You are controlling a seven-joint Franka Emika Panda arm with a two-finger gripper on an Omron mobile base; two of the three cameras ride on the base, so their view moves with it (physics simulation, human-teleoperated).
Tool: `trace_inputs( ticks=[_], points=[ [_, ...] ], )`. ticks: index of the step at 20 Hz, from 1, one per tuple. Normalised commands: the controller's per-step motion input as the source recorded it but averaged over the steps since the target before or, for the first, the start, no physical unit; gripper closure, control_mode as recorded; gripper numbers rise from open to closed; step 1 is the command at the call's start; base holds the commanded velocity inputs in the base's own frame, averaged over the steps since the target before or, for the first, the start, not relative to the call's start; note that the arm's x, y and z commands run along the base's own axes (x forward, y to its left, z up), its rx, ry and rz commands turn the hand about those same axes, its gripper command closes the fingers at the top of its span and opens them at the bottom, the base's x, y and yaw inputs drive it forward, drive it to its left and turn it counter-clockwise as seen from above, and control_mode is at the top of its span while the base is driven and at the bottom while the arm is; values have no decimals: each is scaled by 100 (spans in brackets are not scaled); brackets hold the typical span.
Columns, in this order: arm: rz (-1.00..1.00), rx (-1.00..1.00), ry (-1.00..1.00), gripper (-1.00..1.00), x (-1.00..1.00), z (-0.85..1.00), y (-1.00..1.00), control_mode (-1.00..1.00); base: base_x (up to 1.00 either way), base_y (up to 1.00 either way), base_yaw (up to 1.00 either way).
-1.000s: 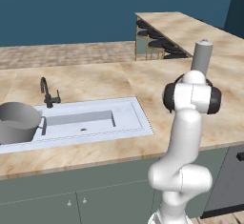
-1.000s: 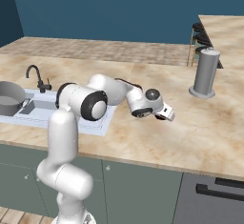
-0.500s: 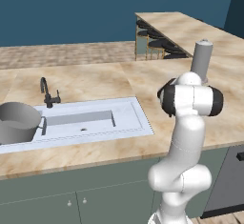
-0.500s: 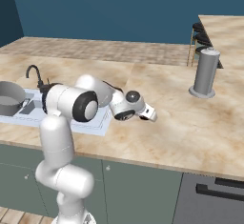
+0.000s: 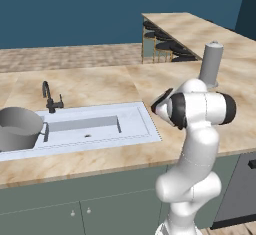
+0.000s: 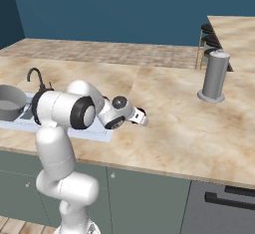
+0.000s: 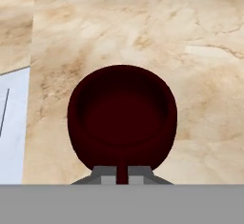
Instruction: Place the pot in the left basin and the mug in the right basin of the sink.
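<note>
1. Your gripper [image 6: 143, 118] is clamped tight on the handle of the mug [image 7: 122, 120]; in the hand view the two finger tips [image 7: 106, 175] pinch the dark red handle between them, with the open cup facing the camera.

2. In that same view the mug sits over the beige marble counter [image 7: 143, 37], with the white edge of the sink [image 7: 12, 132] at the left of the frame.

3. From the right base view, you see the arm folded low, its hand reaching out over the counter [image 6: 164, 128] just past the sink's right end.

4. The pot [image 5: 19, 128] stands in the left basin, its grey wall rising above the sink rim; its handle side faces the right basin [image 5: 85, 127]. The right base view shows the pot [image 6: 11, 102] at the far left too.

5. The black faucet [image 5: 50, 98] rises behind the sink [image 5: 142, 129].

6. A tall grey domed cylinder [image 6: 214, 76] stands well apart on the counter to the right.
</note>
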Motion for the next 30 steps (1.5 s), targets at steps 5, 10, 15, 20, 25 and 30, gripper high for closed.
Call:
trace_inputs(
  ticks=[5, 10, 15, 20, 25, 30],
  points=[
    [2, 0, 0, 100, 0, 8, 58, -100, 0, 0, 0],
    [2, 0, 0, 100, 0, 14, 45, -100, 0, 0, 0],
    [1, 2, 0, 100, 1, 29, 33, -100, 0, 0, 0],
    [2, 5, 0, 100, 1, 46, 38, -100, 0, 0, 0],
    [0, 5, 0, 100, 1, 42, 40, -100, 0, 0, 0],
    [0, 1, 5, 100, 10, 13, 48, -100, 0, 0, 0]
  ],
)
